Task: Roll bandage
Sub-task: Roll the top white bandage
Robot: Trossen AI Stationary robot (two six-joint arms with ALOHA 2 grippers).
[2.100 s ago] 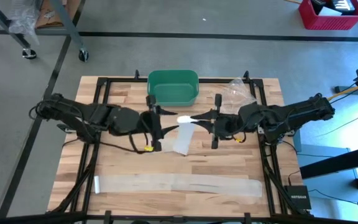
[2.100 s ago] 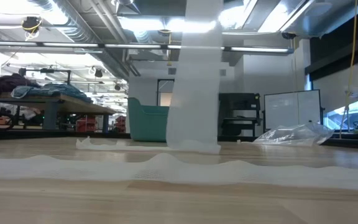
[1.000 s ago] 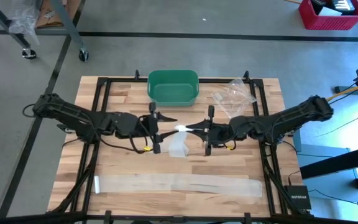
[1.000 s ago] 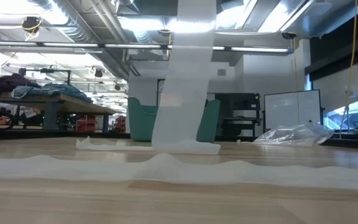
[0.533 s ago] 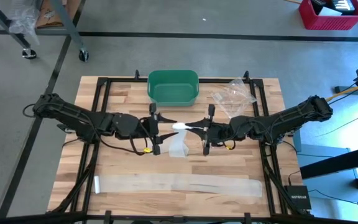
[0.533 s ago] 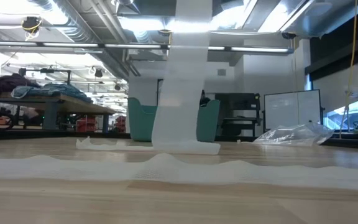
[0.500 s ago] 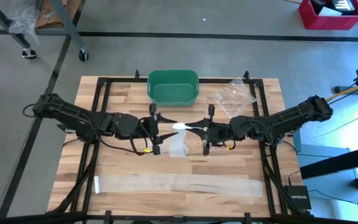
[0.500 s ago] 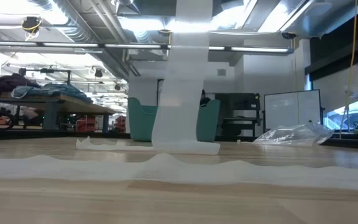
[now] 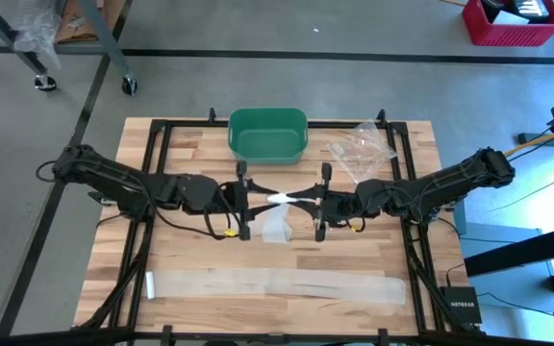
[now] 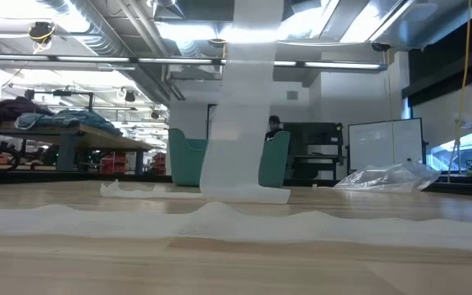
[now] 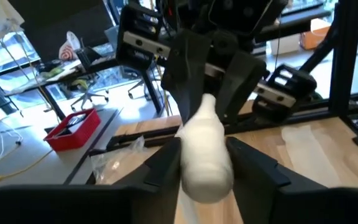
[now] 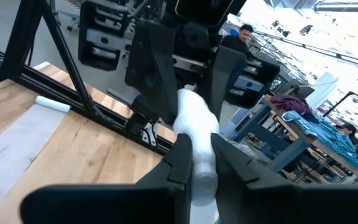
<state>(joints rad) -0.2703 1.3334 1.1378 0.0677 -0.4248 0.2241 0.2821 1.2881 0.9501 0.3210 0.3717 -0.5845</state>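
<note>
While held aloft over the middle of the wooden surface (image 9: 354,259), just in front of the green bin (image 9: 268,135), a white bandage roll (image 9: 279,201) pinched from both sides: left end effector (image 9: 258,195) closed on one end, right end effector (image 9: 301,198) closed on the other, tips facing each other across it. Green bin at the far edge, inside bare as far as the high view shows. Crumpled clear plastic bag (image 9: 360,147) just beside the bin, toward the right arm.

Roll small, smooth and rounded, soft-looking in the left wrist view (image 11: 205,152), clamped between dark fingers (image 11: 161,167) there and likewise in the right wrist view (image 12: 194,140). From the roll, a loose tail of gauze (image 10: 244,106) hanging straight down to the surface, foot of it lying flat (image 9: 277,229); in the low view, a broad pale band rising out of the top, crossing in front of the bin (image 10: 185,160). Second bandage strip (image 9: 272,284) laid out flat along the near edge, well apart from the arms, rippled along its top in the low view (image 10: 220,221).

Compared with two seconds back: both end effectors closer together and lower-set toward the near side, hanging tail shorter in the high view, its lower part slanted in the low view. Person's head (image 10: 274,124) visible behind the bin, not seen earlier
</note>
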